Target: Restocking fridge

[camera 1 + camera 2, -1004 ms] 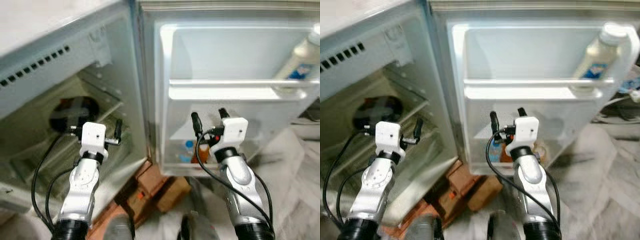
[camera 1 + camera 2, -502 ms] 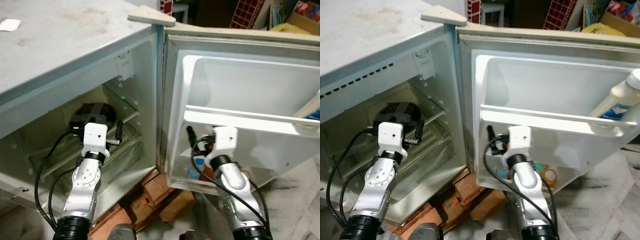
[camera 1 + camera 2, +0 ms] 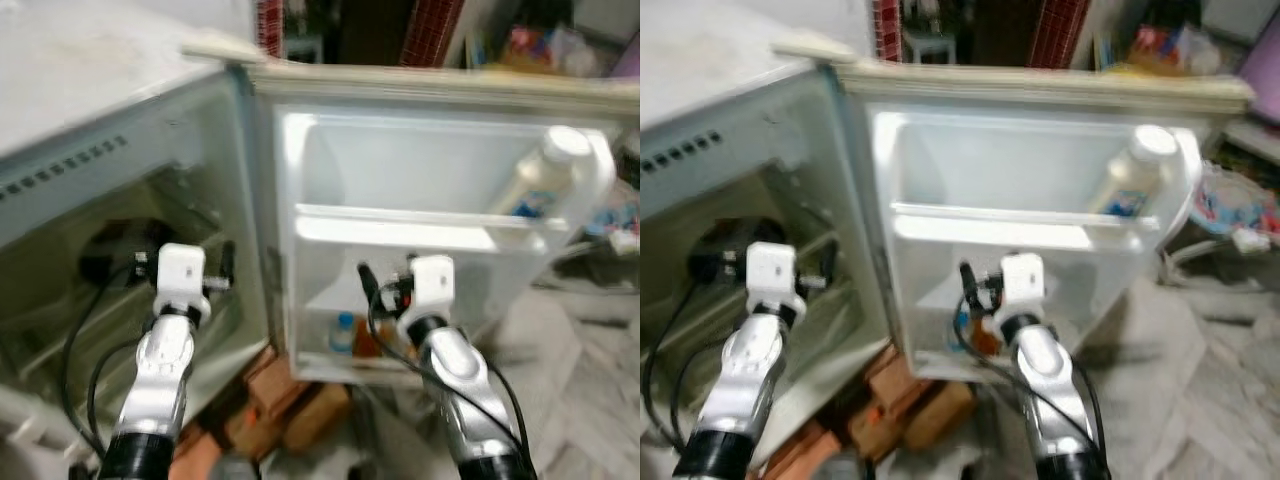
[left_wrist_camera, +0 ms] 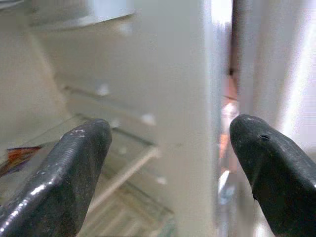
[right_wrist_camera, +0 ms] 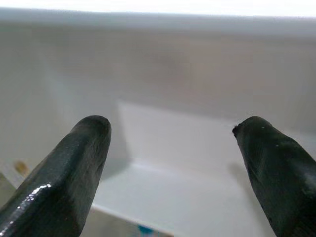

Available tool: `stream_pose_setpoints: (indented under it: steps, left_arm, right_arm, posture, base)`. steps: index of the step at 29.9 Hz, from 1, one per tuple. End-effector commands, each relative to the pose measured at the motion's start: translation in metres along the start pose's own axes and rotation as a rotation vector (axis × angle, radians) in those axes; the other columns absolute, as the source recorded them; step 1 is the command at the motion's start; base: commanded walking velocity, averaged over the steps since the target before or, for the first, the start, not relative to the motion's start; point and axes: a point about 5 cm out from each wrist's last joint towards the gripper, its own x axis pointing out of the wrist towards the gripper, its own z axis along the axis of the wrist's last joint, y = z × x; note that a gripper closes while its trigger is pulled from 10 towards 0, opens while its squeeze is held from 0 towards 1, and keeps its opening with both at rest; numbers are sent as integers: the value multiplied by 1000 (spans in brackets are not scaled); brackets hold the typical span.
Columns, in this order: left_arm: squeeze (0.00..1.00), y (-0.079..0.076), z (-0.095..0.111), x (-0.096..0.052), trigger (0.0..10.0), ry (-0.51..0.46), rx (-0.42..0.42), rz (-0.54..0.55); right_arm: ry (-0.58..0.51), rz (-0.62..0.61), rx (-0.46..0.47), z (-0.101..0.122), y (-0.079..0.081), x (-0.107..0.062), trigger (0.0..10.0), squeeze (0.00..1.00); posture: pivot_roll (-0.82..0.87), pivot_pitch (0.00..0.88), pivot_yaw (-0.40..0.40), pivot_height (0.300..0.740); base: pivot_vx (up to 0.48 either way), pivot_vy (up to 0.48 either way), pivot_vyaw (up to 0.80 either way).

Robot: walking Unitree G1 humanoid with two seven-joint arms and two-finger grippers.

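Note:
The small fridge (image 3: pixel 120 190) stands open, its door (image 3: pixel 440 150) swung out to the right. A white bottle (image 3: pixel 545 170) leans in the upper door shelf at its right end. In the lower door shelf stand a small blue-capped bottle (image 3: pixel 343 330) and an orange item (image 3: pixel 368 340). A dark round thing (image 3: pixel 110 250) lies on a glass shelf inside. My left gripper (image 3: pixel 184 260) is open at the fridge opening, empty (image 4: pixel 168 143). My right gripper (image 3: pixel 388 277) is open before the lower door shelf, empty (image 5: pixel 170 133).
Bricks and brown boxes (image 3: pixel 290 400) lie on the floor under the fridge's front corner. The floor at the right is pale marble. Coloured clutter (image 3: pixel 1230 200) sits behind the door. The picture is blurred.
The whole picture has shifted and blurred, so the camera moved. Both grippers stay open and empty in about the same places relative to the fridge.

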Motion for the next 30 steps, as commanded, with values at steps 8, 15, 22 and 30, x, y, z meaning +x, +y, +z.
stream_pose_setpoints:
  steps: [8, 15, 22, 30]
  left_arm:
    - [0, -6, 2, 4, 10000, -4, -9, -17]
    - [0, -6, 3, 6, 10000, -10, -4, -20]
    - [0, -6, 4, 7, 10000, -15, 18, -32]
    - [0, -6, 1, 8, 10000, -8, 62, -30]
  right_arm:
    - [79, 130, 19, -9, 7, -3, 10000, 0]
    - [142, 345, 26, -15, 28, -10, 10000, 0]
    - [133, 433, -29, -12, 27, -11, 10000, 0]
    - [-37, 214, -39, 13, 3, 2, 10000, 0]
  posture:
    - [-33, 0, 7, 740]
    - [-32, 0, 13, 740]
    - [-33, 0, 16, 740]
    - [-34, 0, 15, 740]
  base:
    - [-316, -329, 0]
    - [-339, -325, 0]
    - [-173, -316, 0]
    - [0, -106, 183]
